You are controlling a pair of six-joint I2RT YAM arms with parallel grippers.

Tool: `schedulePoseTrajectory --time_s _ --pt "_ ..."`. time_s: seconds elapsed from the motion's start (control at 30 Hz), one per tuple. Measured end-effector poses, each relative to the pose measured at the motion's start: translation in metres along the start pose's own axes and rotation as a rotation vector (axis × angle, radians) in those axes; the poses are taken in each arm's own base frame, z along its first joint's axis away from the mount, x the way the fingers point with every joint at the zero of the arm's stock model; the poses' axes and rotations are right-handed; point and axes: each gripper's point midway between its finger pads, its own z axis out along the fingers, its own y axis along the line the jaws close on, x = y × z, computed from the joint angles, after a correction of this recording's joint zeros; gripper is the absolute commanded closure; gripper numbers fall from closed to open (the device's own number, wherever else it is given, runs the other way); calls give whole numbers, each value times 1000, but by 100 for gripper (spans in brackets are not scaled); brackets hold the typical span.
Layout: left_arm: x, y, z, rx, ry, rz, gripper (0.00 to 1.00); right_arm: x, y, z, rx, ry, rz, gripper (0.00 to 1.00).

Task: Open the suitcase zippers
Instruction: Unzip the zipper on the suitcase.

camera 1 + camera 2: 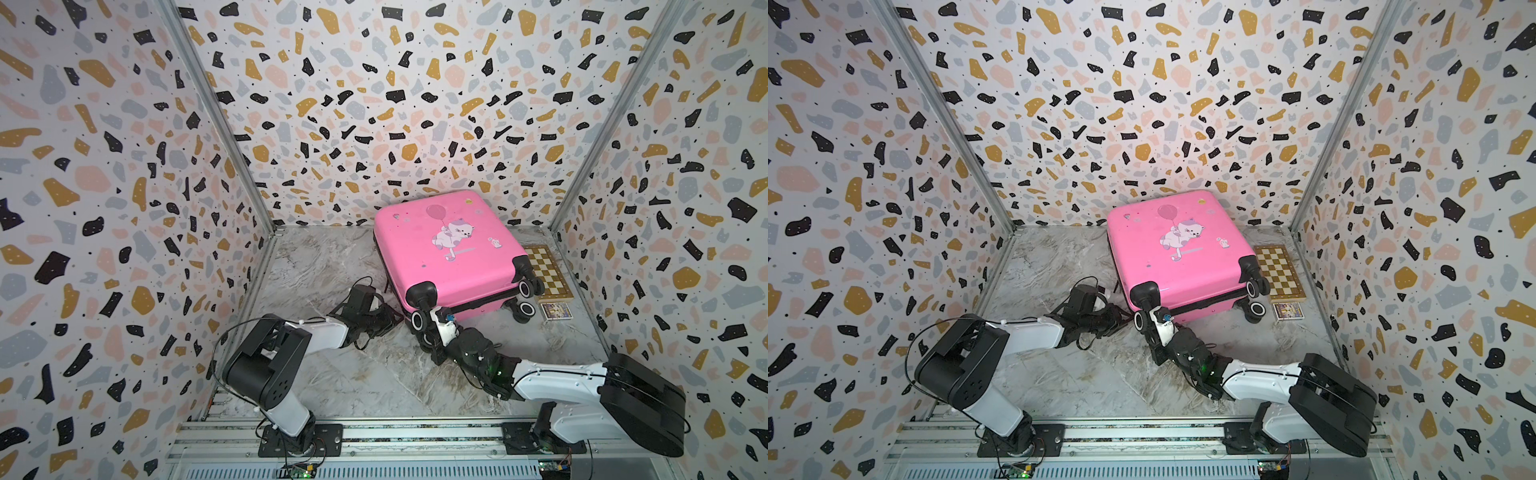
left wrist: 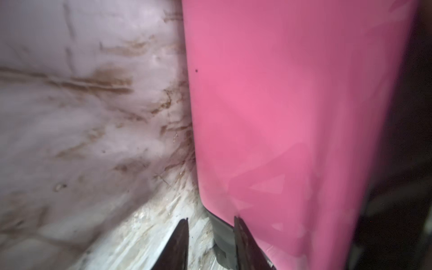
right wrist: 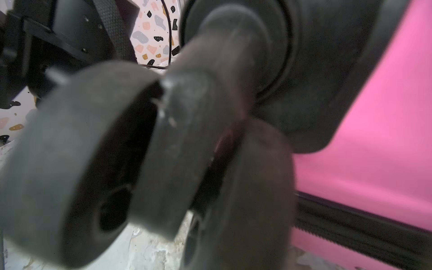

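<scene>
Now | case (image 1: 449, 245) lying flat at the table's (image 1: 332, 374) back right, zipper (image 1: 486, 305) running along its near side | I am clenching my left jaws low at its near-left corner, on a pull or not I cannot tell | right jaws clenching shut by that corner's wheel (image 1: 417, 321) | judging left nearer the seam

Checkered board (image 1: 548, 272), tan and cream, lying flat, right of centre in both top views. Small printed card or box (image 1: 556, 310) just below it. Grey marble-look tabletop (image 1: 316, 257). Terrazzo-print walls (image 1: 374, 104) on three sides. Metal rail (image 1: 415, 434) along the bottom edge.
</scene>
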Motion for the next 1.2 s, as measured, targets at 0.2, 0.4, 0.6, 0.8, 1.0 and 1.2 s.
schedulePoseTrajectory --time_s 0.2,0.4,0.6,0.8,1.0,1.2 --pt "4 1 2 -11 5 -2 67 2 7 10 31 -39 8 100" --pt "2 4 2 -24 -5 3 67 3 13 23 51 -51 1 100" --pt "-2 9 1 -56 -32 25 68 1 18 30 44 -29 -40 100" --pt "15 16 1 -86 33 29 68 0 22 36 -11 2 -89 100" --pt "20 -9 -15 -30 46 89 65 -5 30 39 -52 41 -121 86" --pt "15 -35 -50 5 -15 181 62 -15 64 11 -213 79 -126 54"
